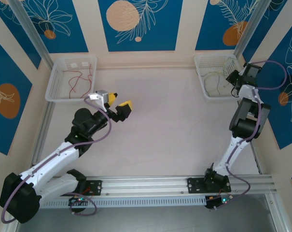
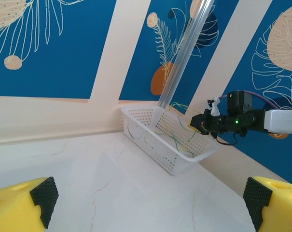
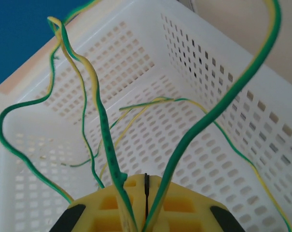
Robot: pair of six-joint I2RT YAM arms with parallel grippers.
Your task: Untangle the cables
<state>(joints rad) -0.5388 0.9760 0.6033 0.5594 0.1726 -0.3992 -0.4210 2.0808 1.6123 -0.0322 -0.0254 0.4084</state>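
Observation:
Thin green and yellow cables (image 3: 103, 126) rise in loops over the white right basket (image 3: 218, 72). They run across my right gripper (image 3: 146, 178) and meet at the seam of its shut yellow fingers. From above, that gripper (image 1: 234, 78) sits over the right basket (image 1: 202, 77), where green and yellow cables (image 1: 214, 82) lie. Red cables (image 1: 74, 78) lie in the left basket (image 1: 53, 84). My left gripper (image 1: 119, 103) hovers open over the table, nothing between its fingers (image 2: 20, 205). Its wrist view looks across at the right basket (image 2: 184, 162) with cables (image 2: 177, 137).
Both baskets stand against the back wall, one in each corner. A metal post (image 2: 184, 53) rises behind the right basket. The right arm (image 2: 242, 121) reaches over that basket's rim. Bare pale tabletop (image 1: 170, 121) lies between the arms.

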